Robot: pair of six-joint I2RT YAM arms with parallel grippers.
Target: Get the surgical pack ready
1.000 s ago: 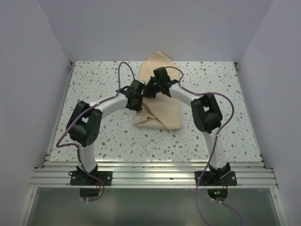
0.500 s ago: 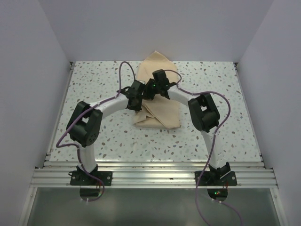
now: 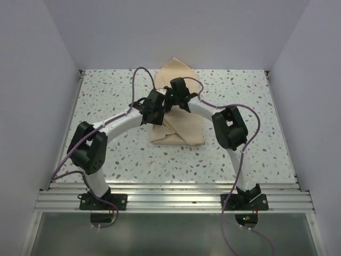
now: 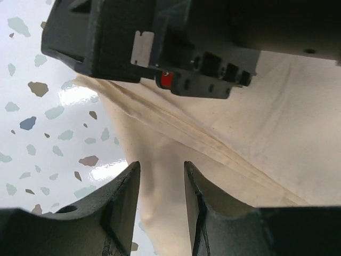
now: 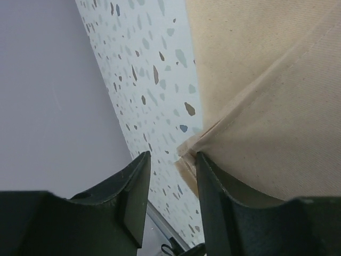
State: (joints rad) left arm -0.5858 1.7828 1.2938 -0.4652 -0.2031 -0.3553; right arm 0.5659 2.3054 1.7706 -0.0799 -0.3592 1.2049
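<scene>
Mostly done, I'd judge: the wrap (image 3: 181, 128) is folded into a layered oblong bundle, mid-bench toward 12 o'clock. One pointed flap (image 3: 178, 66) sticks out at its 12 o'clock end. What's inside doesn't show. Likely left: tucking that flap. The cloth is tan, matte and woven, with stitched hems. Left gripper (image 4: 161, 170) and right gripper (image 5: 173, 160) are both part-open and gripping nothing, over the wrap's 11 o'clock side. The bench (image 3: 106, 90) is glossy speckled terrazzo.

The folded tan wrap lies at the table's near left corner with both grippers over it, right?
No. The top external view shows the folded tan wrap mid-width on the table, toward its far edge. The left gripper and right gripper are over it.
</scene>
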